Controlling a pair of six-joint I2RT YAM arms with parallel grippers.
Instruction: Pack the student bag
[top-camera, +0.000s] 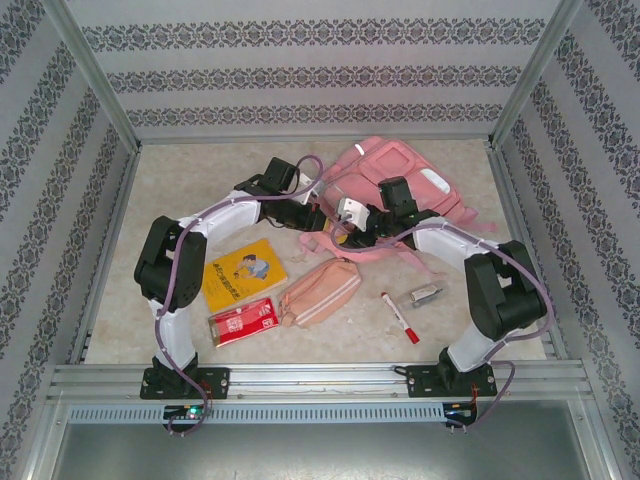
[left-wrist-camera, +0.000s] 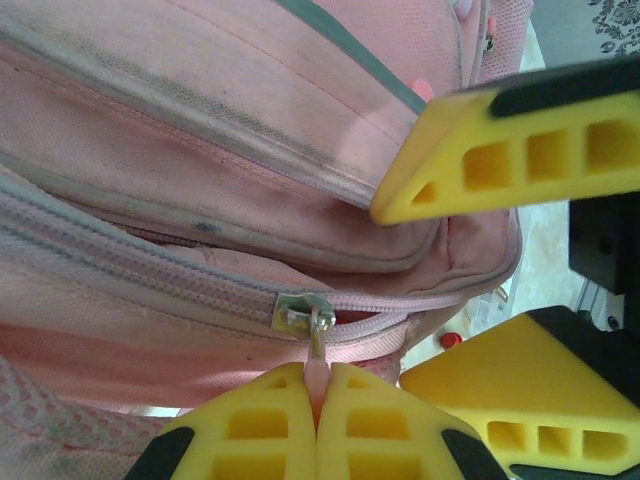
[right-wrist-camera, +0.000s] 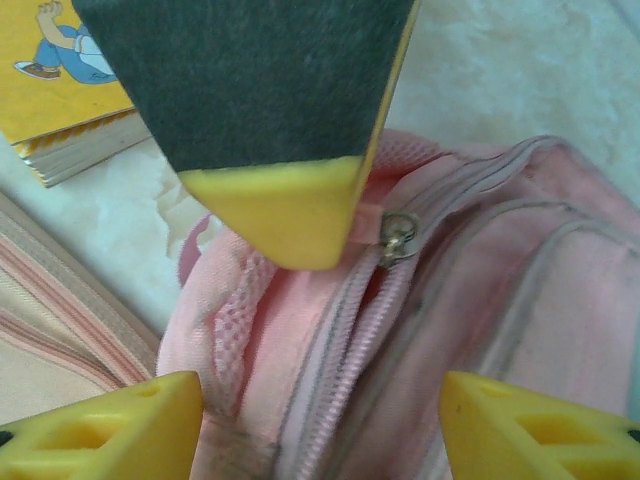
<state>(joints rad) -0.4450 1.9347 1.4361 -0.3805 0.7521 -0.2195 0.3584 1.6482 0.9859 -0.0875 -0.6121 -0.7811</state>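
From above, you see the student bag (top-camera: 400, 178) lying at the far right-centre of the table (top-camera: 180, 190). Both arms reach in to its near edge, the left gripper (top-camera: 322, 220) just beside the right gripper (top-camera: 347, 236). A yellow book (top-camera: 243, 273), a pink pouch (top-camera: 320, 290) and a red marker (top-camera: 399, 318) lie nearer you, apart from the bag.

In your left wrist view, the left gripper's fingers (left-wrist-camera: 270, 420) are pressed together on the zip pull (left-wrist-camera: 318, 345) of the bag. The right gripper's two yellow fingers (left-wrist-camera: 520, 140) stand well apart at the right.

In your right wrist view, the right gripper's jaws are spread wide over the bag's zipped edge and hold nothing. The zip slider (right-wrist-camera: 398, 238) sits just beside the left gripper's fingertip (right-wrist-camera: 280, 210).
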